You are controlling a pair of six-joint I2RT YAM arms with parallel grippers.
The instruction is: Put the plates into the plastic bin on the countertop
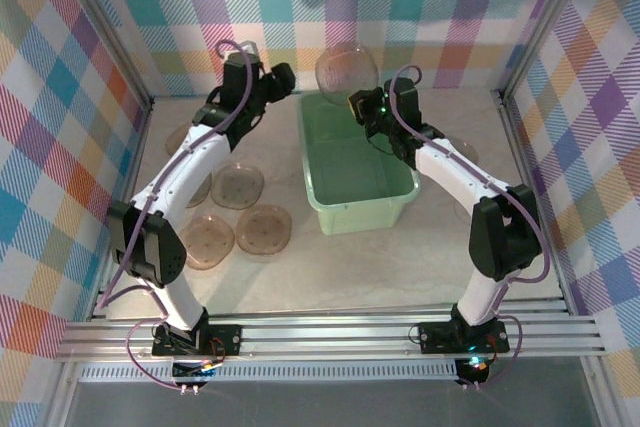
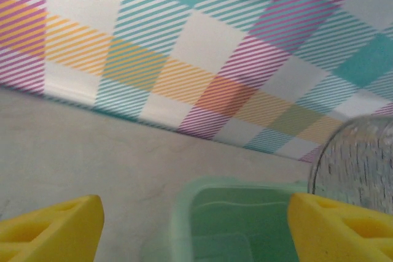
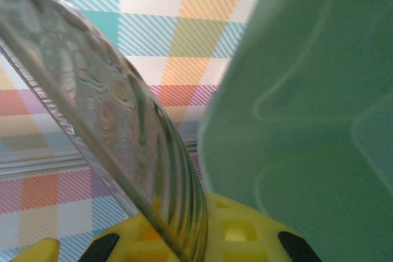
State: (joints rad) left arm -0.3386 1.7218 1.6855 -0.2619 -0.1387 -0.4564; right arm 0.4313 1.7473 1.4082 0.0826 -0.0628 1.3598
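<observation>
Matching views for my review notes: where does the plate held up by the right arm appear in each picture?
Top external: held plate, upright, at top centre.
Left wrist: at the right edge, lower half.
Right wrist: a diagonal band from top left to bottom centre.
Shared landmark: the mint-green plastic bin.

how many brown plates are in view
7 translucent smoky-brown plastic plates: one gripped by the right gripper near the mint-green plastic tub; five left of it, two partly under the left arm; one right. Others may hide.
</observation>
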